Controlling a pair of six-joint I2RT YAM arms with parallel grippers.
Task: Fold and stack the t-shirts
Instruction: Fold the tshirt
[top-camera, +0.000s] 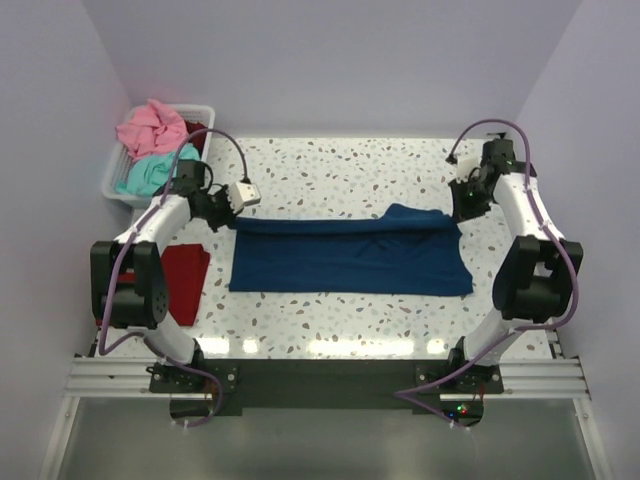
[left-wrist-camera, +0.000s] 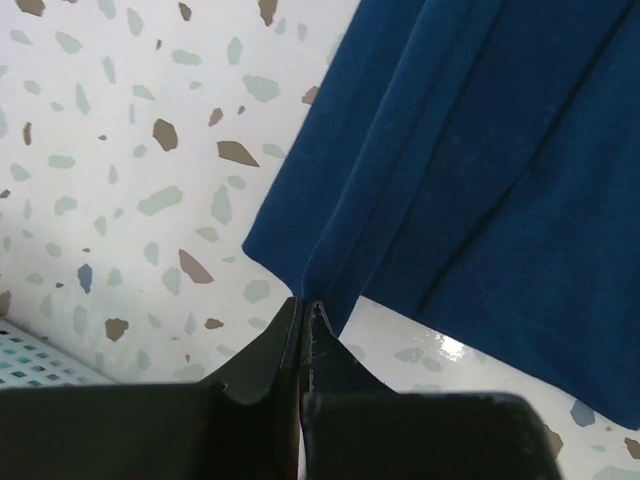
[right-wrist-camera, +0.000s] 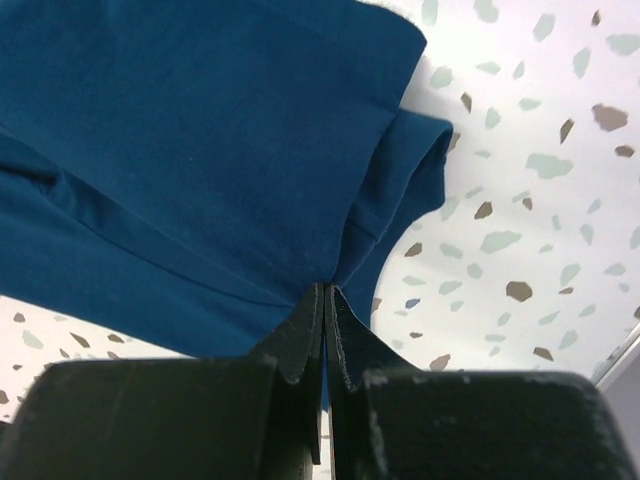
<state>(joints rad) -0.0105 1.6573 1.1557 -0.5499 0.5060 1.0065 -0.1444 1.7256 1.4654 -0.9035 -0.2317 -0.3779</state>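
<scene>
Jaws both clamped on navy t-shirt (top-camera: 350, 262) | arms angled inward

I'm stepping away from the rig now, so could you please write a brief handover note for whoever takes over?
Left tool: shut on the navy t-shirt, far left corner.
Right tool: shut on its far right corner.
That shirt lies spread on the table, fold begun.
Dark red t-shirt: table's left edge, seemingly folded.
Pink t-shirt and teal t-shirt: in the white basket.
Left: finish navy, fold those two and the dark red one also in the basket, stack.
</scene>
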